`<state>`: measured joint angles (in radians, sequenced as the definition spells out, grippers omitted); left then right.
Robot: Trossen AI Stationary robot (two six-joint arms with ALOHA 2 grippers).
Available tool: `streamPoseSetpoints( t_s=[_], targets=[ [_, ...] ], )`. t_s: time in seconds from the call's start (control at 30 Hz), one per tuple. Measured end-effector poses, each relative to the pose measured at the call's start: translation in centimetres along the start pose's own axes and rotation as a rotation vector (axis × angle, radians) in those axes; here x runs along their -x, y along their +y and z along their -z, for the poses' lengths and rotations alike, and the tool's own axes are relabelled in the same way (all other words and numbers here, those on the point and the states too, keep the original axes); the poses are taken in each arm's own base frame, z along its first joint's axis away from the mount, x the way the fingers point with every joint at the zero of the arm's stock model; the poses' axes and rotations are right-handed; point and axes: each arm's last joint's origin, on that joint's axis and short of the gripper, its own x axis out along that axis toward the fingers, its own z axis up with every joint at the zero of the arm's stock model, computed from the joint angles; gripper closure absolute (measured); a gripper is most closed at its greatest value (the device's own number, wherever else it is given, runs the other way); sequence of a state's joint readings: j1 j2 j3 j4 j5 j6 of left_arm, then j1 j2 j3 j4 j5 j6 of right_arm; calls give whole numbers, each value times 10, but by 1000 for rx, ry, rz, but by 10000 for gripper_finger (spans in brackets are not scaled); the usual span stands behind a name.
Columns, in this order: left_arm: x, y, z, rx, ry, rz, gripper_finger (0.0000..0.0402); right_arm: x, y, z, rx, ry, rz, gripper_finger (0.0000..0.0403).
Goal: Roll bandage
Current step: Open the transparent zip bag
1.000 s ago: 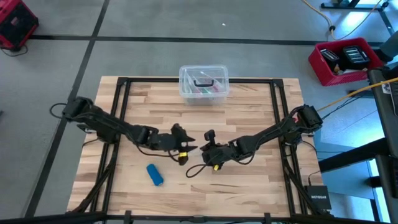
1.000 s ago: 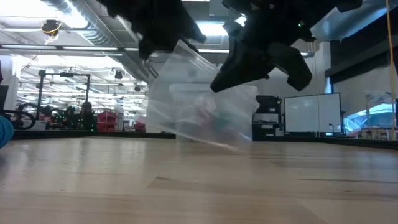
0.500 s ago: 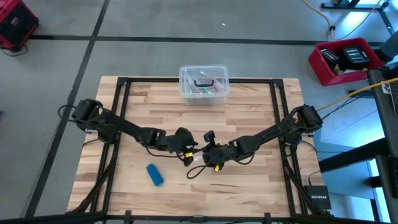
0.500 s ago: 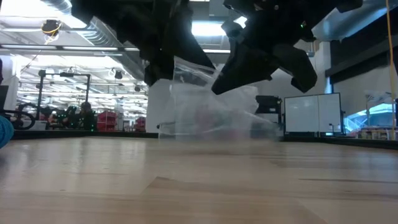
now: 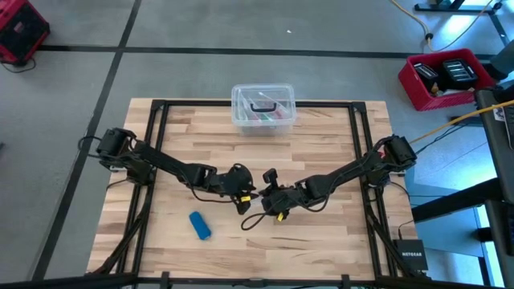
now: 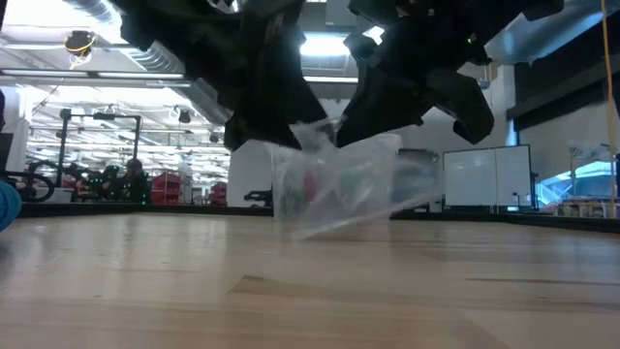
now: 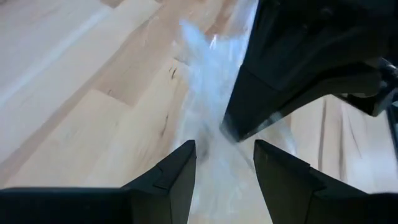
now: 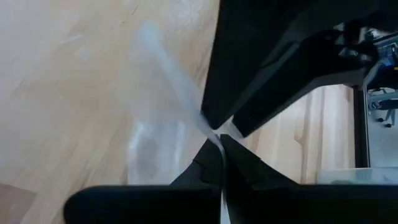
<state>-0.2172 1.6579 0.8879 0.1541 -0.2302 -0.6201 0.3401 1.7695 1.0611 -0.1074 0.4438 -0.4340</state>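
The bandage is a compact blue roll point(image 5: 200, 225) lying on its side on the wooden table near the left front, apart from both grippers; its edge shows in the low view point(image 6: 6, 206). A small clear plastic bag point(image 6: 339, 184) hangs between the two grippers at the table's middle. My right gripper point(image 5: 269, 195) is shut on the bag. My left gripper point(image 5: 243, 193) is open, one finger on either side of the bag point(image 7: 211, 93). My right gripper pinches a thin edge of the clear bag point(image 8: 214, 134) between its two fingertips point(image 8: 205, 163). The bag hangs below and beside the fingers, slack and crumpled, its lower corner point(image 6: 302, 231) close above the table. My left gripper's fingers point(image 7: 180, 168) stand around the bag; I cannot tell whether they touch it.
A clear plastic lidded box point(image 5: 263, 108) with small items stands at the table's far edge, middle. A black cable loop point(image 5: 252, 219) hangs from my right gripper, above the table. Bare wood point(image 5: 321, 241) lies at the right front.
My left gripper has come down, close to my right gripper. The clear bag, which was spread wide between the grippers, has bunched together and now hangs lower, nearer the table. The blue roll has stayed where it was.
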Motion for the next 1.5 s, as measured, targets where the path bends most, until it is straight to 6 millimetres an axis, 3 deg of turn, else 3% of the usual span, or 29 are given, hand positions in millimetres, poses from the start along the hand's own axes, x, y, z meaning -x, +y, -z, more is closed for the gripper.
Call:
streamPoseSetpoints(
  t_s=[0.33,0.5,0.97,1.07,1.27,1.5],
  targets=[
    [-2,3,0,7,2,-20,249,4,7,-4,27,-11,-3,402],
    [-2,-6,-6,-4,13,178,249,6,9,-5,39,-12,18,402],
    [-17,3,8,27,61,80,252,6,7,-7,26,-32,28,402],
    [-18,5,8,-3,41,49,278,6,8,-8,23,-48,8,402],
    [-9,12,4,-131,-28,-163,389,7,10,-8,-13,-47,0,402],
    [15,10,-8,-185,-105,-291,398,6,12,-7,-145,-40,-61,402]
  ],
)
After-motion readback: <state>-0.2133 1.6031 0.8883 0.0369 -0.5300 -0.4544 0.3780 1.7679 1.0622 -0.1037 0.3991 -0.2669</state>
